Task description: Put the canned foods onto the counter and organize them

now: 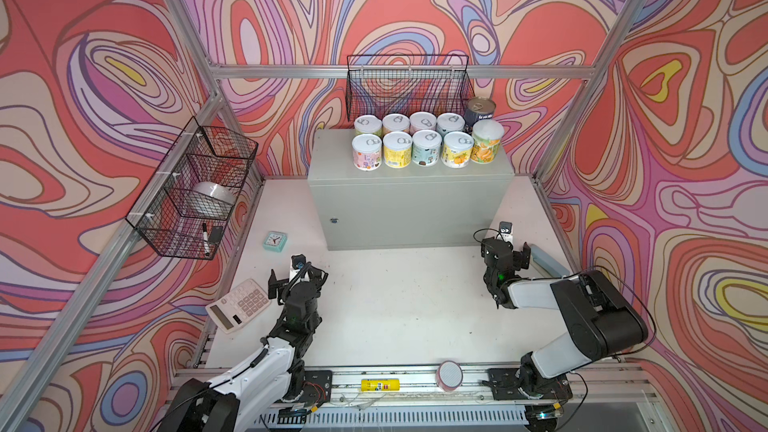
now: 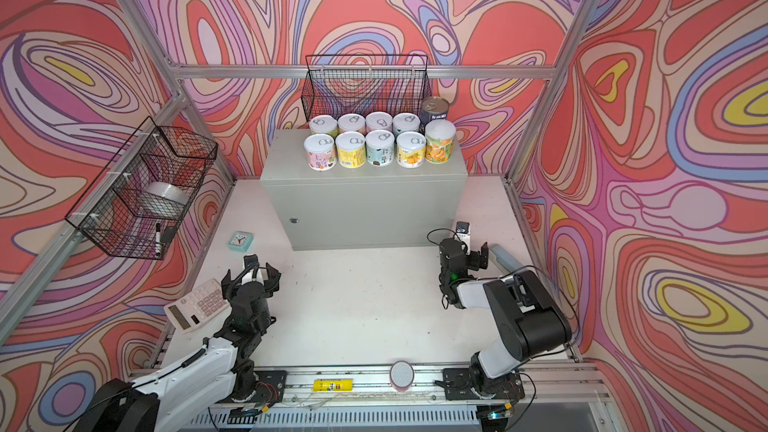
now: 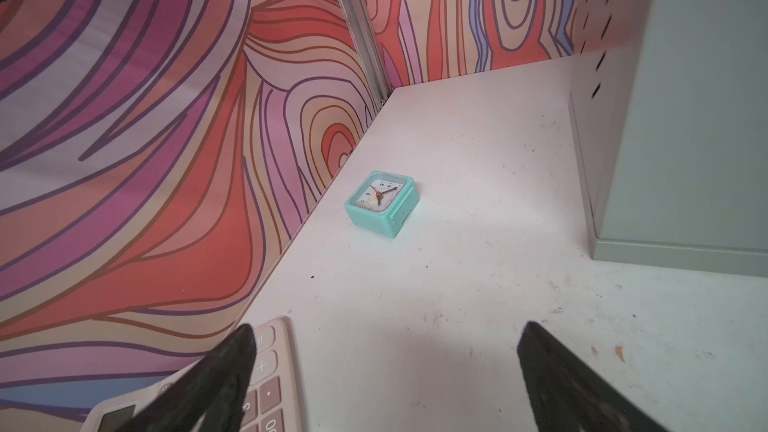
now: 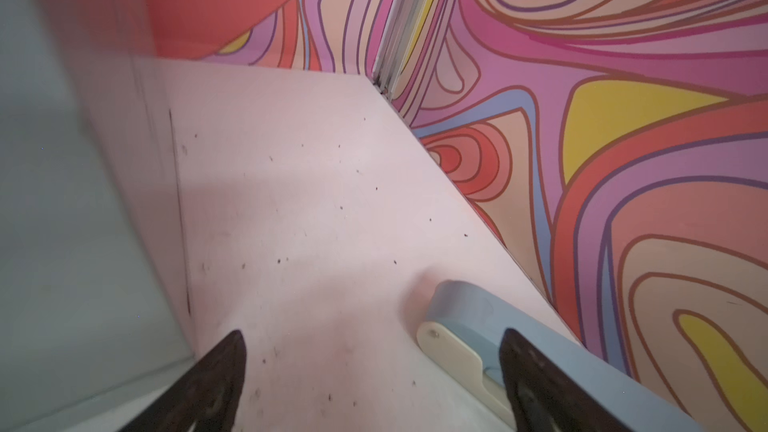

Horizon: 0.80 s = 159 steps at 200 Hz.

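I read ten canned foods (image 1: 415, 141) standing upright on the counter (image 1: 409, 201), upper centre in both top views. They form two rows of four, with the dark-blue can (image 1: 481, 112) and the orange-fruit can (image 1: 487, 143) closing the right end. I see no can on the white tabletop (image 1: 395, 305), so I judge the placing complete.

The left gripper (image 1: 296, 278) sits lower left of the counter with its jaws fully apart and nothing between them. The right gripper (image 1: 507, 251) sits at the counter's lower right corner in the same condition.

Hazards from here:
- The front row stands near the counter's forward edge. A reach to straighten the rows could push a can off it.
- The cans look packed close, possibly touching, though I cannot confirm contact at this range. A nudge to one may shift its neighbours.
- The left gripper's finger overlaps the calculator (image 3: 266, 371) in the wrist view, so a low sweep could drag it.
- The right gripper hangs between the counter wall and a blue-and-cream tool (image 4: 461, 317). A careless retreat may strike either.
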{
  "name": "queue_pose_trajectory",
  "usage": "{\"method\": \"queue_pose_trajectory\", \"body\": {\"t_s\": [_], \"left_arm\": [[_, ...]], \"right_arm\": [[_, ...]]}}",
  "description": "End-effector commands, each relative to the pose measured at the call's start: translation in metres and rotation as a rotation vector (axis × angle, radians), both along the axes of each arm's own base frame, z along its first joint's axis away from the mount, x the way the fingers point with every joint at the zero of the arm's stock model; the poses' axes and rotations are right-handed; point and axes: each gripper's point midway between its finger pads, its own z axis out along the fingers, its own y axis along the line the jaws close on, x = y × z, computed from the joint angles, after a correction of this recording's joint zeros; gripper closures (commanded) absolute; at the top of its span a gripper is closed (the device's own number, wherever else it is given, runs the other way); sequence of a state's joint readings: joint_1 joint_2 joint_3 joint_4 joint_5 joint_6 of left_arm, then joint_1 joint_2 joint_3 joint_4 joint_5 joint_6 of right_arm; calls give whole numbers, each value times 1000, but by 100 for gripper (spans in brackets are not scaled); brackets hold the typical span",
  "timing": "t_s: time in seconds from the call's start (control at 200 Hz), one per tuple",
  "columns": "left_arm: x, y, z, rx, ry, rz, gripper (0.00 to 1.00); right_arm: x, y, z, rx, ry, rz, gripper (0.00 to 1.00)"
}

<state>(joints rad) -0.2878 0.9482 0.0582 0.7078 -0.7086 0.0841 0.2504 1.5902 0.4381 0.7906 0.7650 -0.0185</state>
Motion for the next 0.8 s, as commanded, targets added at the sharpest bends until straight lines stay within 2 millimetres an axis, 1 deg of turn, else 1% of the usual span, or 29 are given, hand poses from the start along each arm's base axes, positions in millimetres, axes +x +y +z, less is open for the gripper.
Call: {"method": "queue_pose_trajectory", "body": {"t_s": [0.0, 0.005, 0.035, 0.07, 0.115, 0.155, 0.185, 0.205, 0.235, 0.26, 0.295, 0.33, 0.356, 0.391, 0.416, 0.471, 0.501, 0.566, 0.616, 0.636, 0.676, 0.716, 0.746, 0.791], "left_arm": [[27, 2, 16, -123, -108, -53, 0], [28, 3, 15, -126, -107, -51, 0], [35, 7, 16, -154, -116, -48, 0], [42, 15, 13, -184, -112, -35, 0], [51, 15, 8, -246, -117, -78, 0], [57, 16, 5, -315, -135, -114, 0], [60, 20, 1, -364, -143, -113, 0], [62, 23, -3, -373, -143, -105, 0], [68, 22, -8, -372, -139, -117, 0], [73, 16, -9, -364, -140, -160, 0], [78, -1, -12, -359, -116, -263, 0], [82, -8, -19, -357, -81, -302, 0], [84, -10, -23, -360, -65, -311, 0], [89, -8, -23, -358, -76, -304, 0], [90, -7, -23, -361, -76, -300, 0], [94, -9, -24, -371, -28, -306, 0], [96, -12, -29, -379, 12, -317, 0], [112, -24, -33, -363, 74, -373, 0], [111, -29, -38, -350, 129, -375, 0], [110, -30, -39, -349, 128, -378, 0], [112, -29, -35, -340, 87, -382, 1], [112, -30, -34, -343, 103, -383, 0], [110, -29, -37, -347, 121, -377, 0], [111, -29, -34, -341, 88, -382, 0]], "right_arm": [[24, 12, 17, 37, -141, 109, 2], [25, 12, 15, 36, -142, 110, 2], [26, 10, 19, 8, -170, 104, 2], [26, 11, 16, 43, -148, 118, 2], [29, 12, 10, 86, -125, 178, 1], [31, 11, 10, 102, -132, 200, 2], [30, 12, 9, 114, -127, 216, 2], [30, 13, 8, 123, -126, 235, 2], [29, 14, 8, 139, -138, 259, 1], [28, 13, 7, 153, -141, 270, 2], [29, 9, 3, 178, -137, 278, 2], [31, 7, -4, 194, -127, 279, 2], [34, 5, -8, 188, -128, 275, 2], [39, 6, -7, 193, -112, 273, 2], [40, 5, -14, 218, -70, 280, 2], [42, 0, -12, 232, -88, 277, 2], [41, 1, -14, 235, -77, 277, 2], [41, -1, -12, 228, -87, 273, 2], [41, -1, -12, 228, -88, 272, 2], [41, -1, -12, 227, -89, 271, 1], [41, -1, -12, 227, -90, 271, 2], [41, -1, -12, 227, -90, 271, 1], [41, 0, -12, 228, -89, 272, 2], [41, -1, -12, 227, -90, 271, 2]]}}
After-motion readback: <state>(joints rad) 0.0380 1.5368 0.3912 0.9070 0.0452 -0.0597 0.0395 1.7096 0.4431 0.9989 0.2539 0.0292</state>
